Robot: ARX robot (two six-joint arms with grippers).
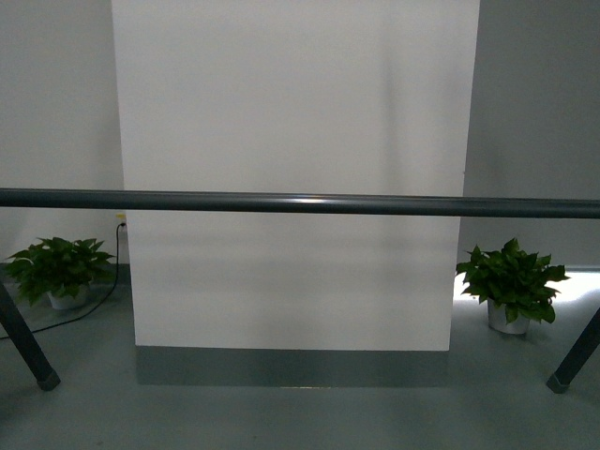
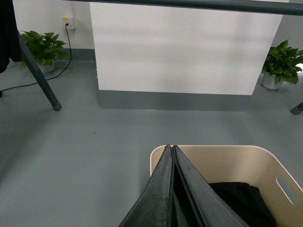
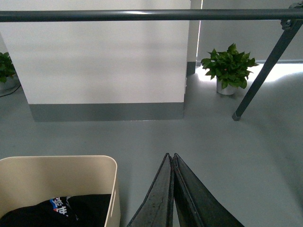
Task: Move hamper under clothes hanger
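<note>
The clothes hanger's dark grey bar runs across the front view, with a slanted leg at each side. The bar also shows in the left wrist view and the right wrist view. The beige hamper stands on the grey floor short of the bar, with dark clothing inside. My left gripper is shut and empty, its tips over the hamper's rim. My right gripper is shut and empty, over bare floor beside the hamper. The hamper does not show in the front view.
A white pillar with a grey base stands behind the hanger. Potted plants sit at the back left and back right. A black cable runs along the floor from a wall socket. Something dark hangs at the rack's left end.
</note>
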